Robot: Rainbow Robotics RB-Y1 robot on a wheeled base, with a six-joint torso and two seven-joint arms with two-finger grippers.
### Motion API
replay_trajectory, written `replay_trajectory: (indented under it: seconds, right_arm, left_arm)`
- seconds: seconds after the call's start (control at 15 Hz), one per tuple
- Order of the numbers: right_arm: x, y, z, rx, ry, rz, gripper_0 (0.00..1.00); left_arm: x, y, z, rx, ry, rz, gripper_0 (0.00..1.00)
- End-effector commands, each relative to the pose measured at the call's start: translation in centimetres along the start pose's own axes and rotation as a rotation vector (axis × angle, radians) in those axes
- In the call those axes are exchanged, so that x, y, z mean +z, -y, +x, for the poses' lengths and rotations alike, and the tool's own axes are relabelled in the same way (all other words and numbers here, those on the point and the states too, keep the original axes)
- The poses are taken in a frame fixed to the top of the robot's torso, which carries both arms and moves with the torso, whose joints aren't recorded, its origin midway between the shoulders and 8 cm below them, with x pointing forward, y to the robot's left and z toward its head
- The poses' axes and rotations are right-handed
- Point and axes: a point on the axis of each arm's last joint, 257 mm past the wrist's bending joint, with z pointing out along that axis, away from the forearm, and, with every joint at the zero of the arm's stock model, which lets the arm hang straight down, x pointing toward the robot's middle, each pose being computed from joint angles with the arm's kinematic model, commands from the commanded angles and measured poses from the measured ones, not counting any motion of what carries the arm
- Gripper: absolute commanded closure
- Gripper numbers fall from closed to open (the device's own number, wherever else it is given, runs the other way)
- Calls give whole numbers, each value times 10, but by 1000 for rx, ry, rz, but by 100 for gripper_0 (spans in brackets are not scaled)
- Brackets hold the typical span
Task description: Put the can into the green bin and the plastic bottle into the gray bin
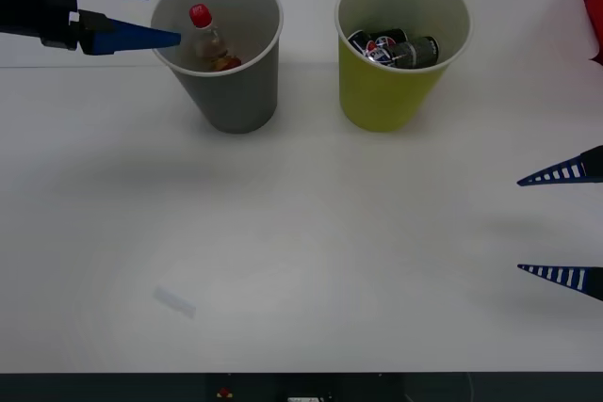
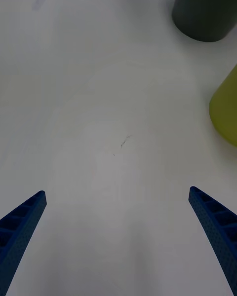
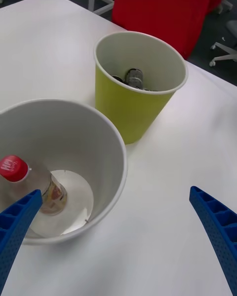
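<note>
The plastic bottle point(image 1: 211, 42) with its red cap stands leaning inside the gray bin point(image 1: 236, 101), and shows there too in the left wrist view point(image 3: 34, 182). A dark can point(image 1: 396, 50) lies inside the green bin point(image 1: 382, 105), also seen from the left wrist point(image 3: 134, 77). My left gripper point(image 1: 141, 16) is open, up at the gray bin's point(image 3: 106, 143) left rim, holding nothing. My right gripper point(image 1: 563, 223) is open and empty above the table at the right edge, apart from both bins.
A red cloth-covered shape point(image 3: 168, 10) stands behind the table past the green bin point(image 3: 133, 113). A faint pale mark point(image 1: 174, 302) lies on the white table near the front left. From the right wrist, the gray bin point(image 2: 205, 10) and green bin point(image 2: 226, 111) stand at the right edge.
</note>
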Motion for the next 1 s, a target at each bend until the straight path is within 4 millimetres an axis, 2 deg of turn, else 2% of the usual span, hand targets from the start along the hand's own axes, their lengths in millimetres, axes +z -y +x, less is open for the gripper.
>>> replay_trajectory:
  seconds: [0.07, 0.6, 0.87, 1.0]
  right_arm:
    - [0, 0, 0, 0, 0, 0, 0]
    - [0, 0, 0, 0, 0, 0, 0]
    - [0, 0, 0, 0, 0, 0, 0]
    - [0, 0, 0, 0, 0, 0, 0]
  left_arm:
    - [-21, 17, 31, 74, 24, 10, 0]
    - [-62, 68, 124, 258, 36, 39, 0]
    - [-82, 85, 160, 357, -11, 67, 0]
    - [-86, 90, 174, 406, -24, 72, 0]
